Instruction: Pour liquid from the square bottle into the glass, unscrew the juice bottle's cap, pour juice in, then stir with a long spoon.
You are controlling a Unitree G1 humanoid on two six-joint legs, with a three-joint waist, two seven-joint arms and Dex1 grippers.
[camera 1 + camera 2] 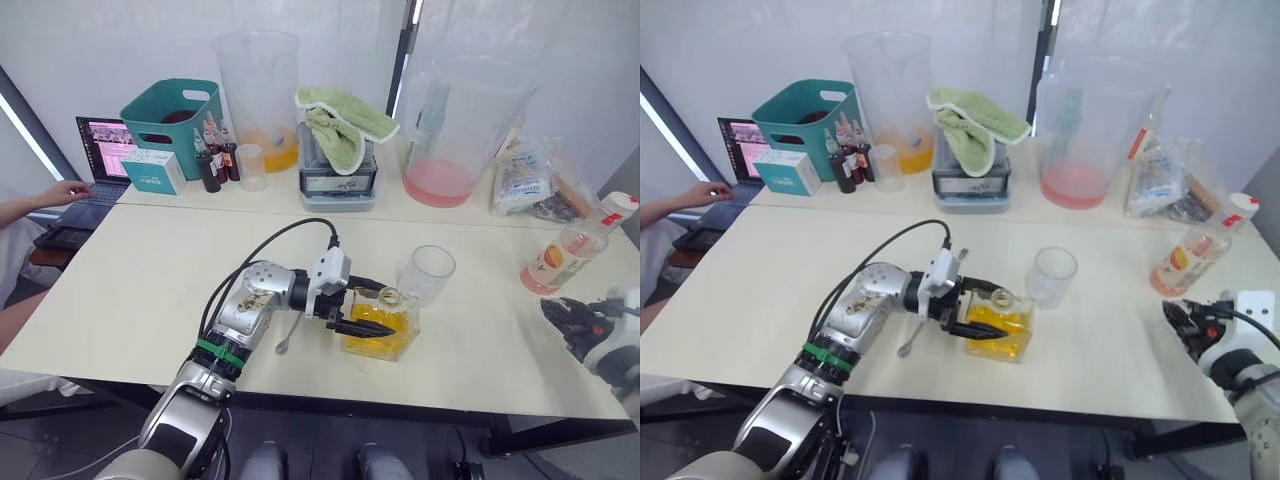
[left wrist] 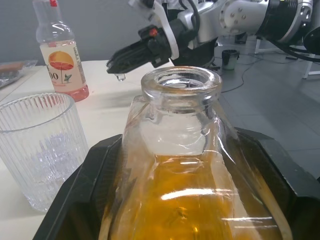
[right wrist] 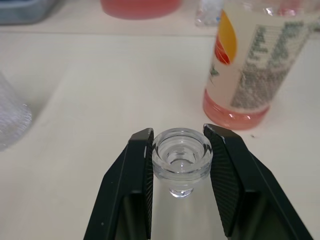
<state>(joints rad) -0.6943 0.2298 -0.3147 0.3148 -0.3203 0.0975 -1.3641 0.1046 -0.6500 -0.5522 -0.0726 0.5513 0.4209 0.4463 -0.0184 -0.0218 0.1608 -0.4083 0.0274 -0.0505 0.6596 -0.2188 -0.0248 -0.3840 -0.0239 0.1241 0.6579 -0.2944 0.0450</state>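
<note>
Left gripper (image 1: 352, 312) clamped on square bottle (image 1: 381, 324), fingers on either side of its body, bottle upright on table (image 1: 150, 290), open neck, amber-yellow liquid inside. Right gripper (image 3: 181, 165) pinched on small clear glass stopper (image 3: 181, 159), held above table at right near edge. Glass (image 1: 427, 272) upright and empty, ribbed, just beyond and right of square bottle, very close, contact unclear. Long spoon (image 1: 289, 335) flat on table beside left wrist, bowl toward near edge. Juice bottle (image 1: 573, 248) upright at far right of table, cap (image 1: 619, 204) on, beyond right gripper. Along back of table: teal bin (image 1: 172, 112), small dark dropper bottles (image 1: 212, 160), two large clear pitchers (image 1: 258, 85), green cloth (image 1: 342, 122) on a box. Person's hand (image 1: 62, 192) at laptop (image 1: 100, 160), far left
</note>
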